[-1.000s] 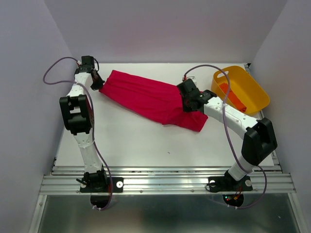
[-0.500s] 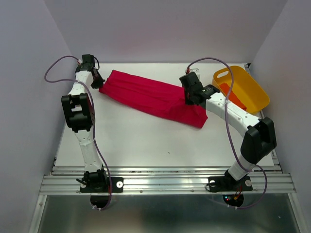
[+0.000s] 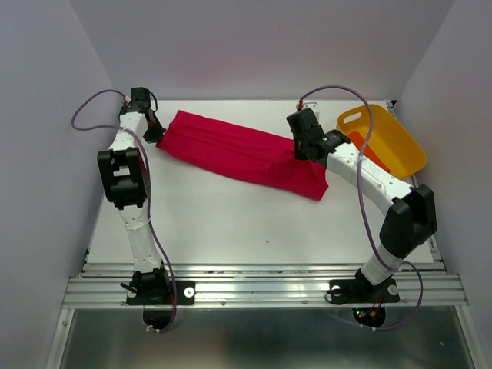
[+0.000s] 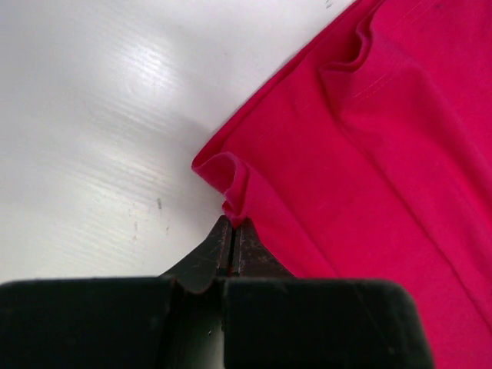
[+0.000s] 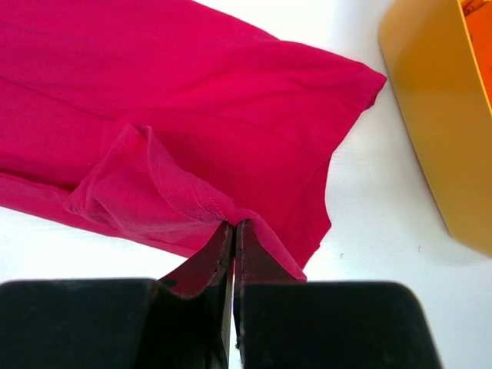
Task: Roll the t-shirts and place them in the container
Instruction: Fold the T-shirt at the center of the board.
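right hand (image 5: 234,227) pinches crimson t-shirt (image 5: 192,100); orange t-shirt (image 5: 480,27) mostly cut off.

Boxed in by plain, pale lilac-grey walls: far wall (image 3: 261,46), left wall (image 3: 38,192), right wall (image 3: 465,92). In the middle, a white, faintly ribbed surface (image 3: 231,223), evenly lit, with a soft patch of glare (image 4: 146,69) and a few small dark specks. Along the near edge, grooved aluminium rails (image 3: 261,290); nearer still, a dull grey-green floor panel (image 3: 261,338).
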### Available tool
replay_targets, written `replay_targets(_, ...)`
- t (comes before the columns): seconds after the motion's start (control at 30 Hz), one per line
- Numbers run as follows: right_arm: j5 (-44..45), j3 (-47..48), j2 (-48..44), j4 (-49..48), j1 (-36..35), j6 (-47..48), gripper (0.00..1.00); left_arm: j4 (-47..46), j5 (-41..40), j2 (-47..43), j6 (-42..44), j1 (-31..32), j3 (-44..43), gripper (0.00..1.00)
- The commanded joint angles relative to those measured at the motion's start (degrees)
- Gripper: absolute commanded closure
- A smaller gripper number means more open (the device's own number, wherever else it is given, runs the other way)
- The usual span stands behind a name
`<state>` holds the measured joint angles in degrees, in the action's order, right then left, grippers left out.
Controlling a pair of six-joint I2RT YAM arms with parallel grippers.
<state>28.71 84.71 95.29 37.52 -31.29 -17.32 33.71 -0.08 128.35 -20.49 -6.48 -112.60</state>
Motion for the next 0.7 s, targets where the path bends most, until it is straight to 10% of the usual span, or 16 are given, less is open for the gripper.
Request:
replay_targets(0.0, -1.28, 1.25, -2.91, -2.45, 0.35, 0.10, 0.99, 0.66, -2.12, -8.36, 2.29, -0.37, 4.91, 1.00)
replay_targets(0.5, -5.42, -6.13, -7.92, -2.71, 0.35, -2.01, 0.99, -1.90, -3.79, -12.43, 1.42, -0.90, 19.25, 0.94)
replay_targets(0.67, -5.59, -7.10, -8.45, -3.15, 0.35, -1.93, 0.99, -3.65, -4.49, -14.88, 0.19, -1.34, 23.82, 0.39)
